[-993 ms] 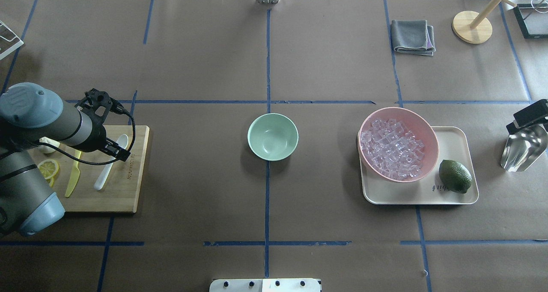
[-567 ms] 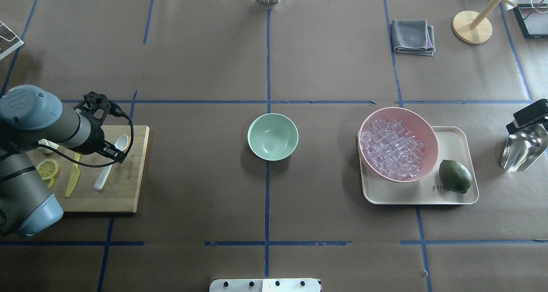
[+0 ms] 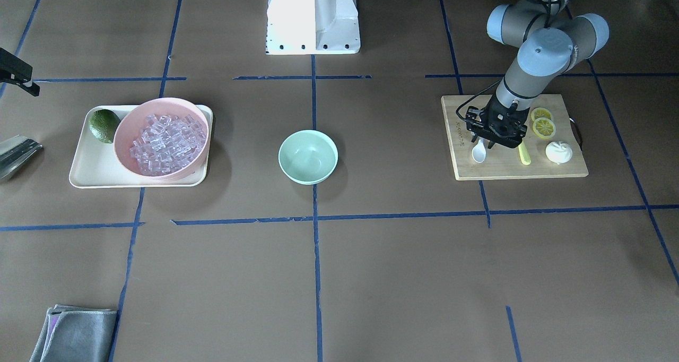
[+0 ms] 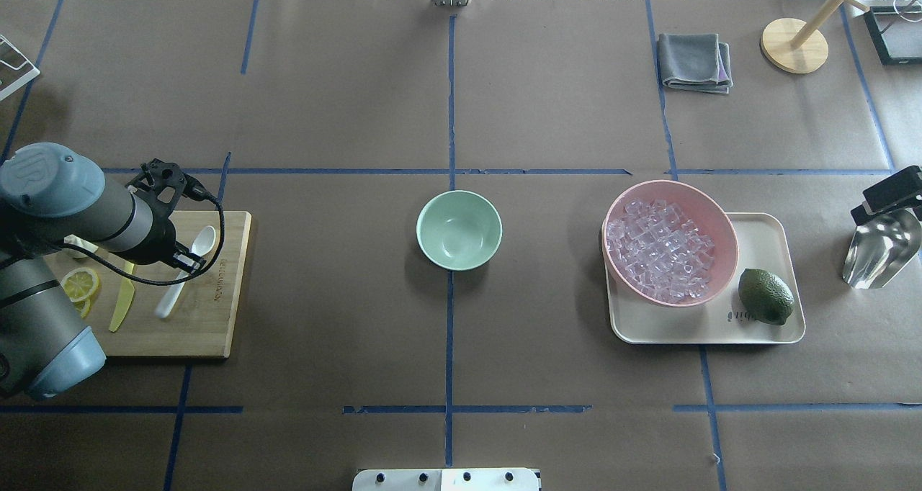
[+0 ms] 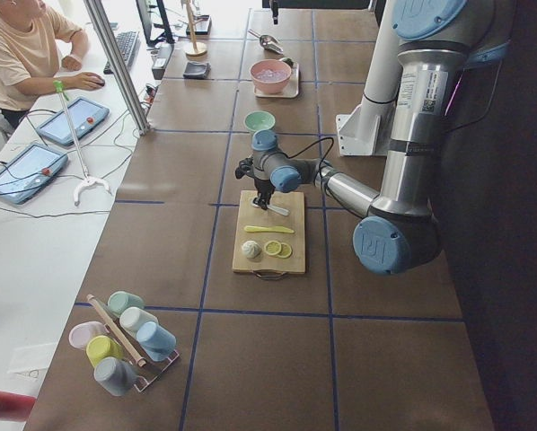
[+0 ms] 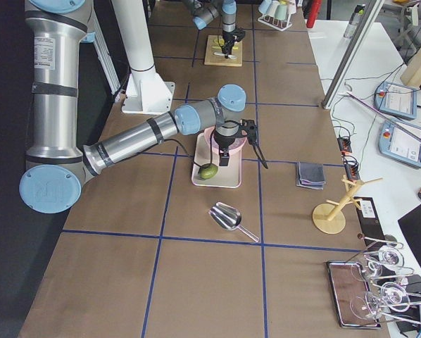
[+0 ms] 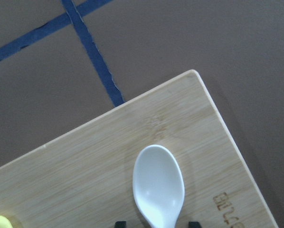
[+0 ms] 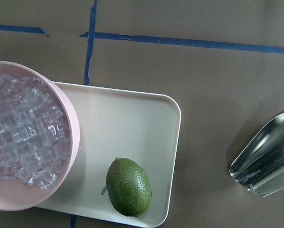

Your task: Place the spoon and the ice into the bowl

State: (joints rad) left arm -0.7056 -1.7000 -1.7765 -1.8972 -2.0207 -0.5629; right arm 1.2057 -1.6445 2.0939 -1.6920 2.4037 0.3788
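Brown surface (image 4: 547,102), wooden board (image 4: 216,325) under the left hand (image 3: 493,141), mint bowl (image 4: 459,230) well off to its side, toward the middle. Left hand is open and holds nothing, tips either side of the neck of the white spoon (image 7: 158,183). Scoop pokes out ahead of the hand, handle runs back beneath it, looks ready to pinch

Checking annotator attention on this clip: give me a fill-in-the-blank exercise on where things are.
The ice fills the larger bowl, whose colour is ___. The mint-green bowl is ___. The hand over the spoon is the robot's ___. The lime lies on a ___.
Missing: pink; empty; left; tray.
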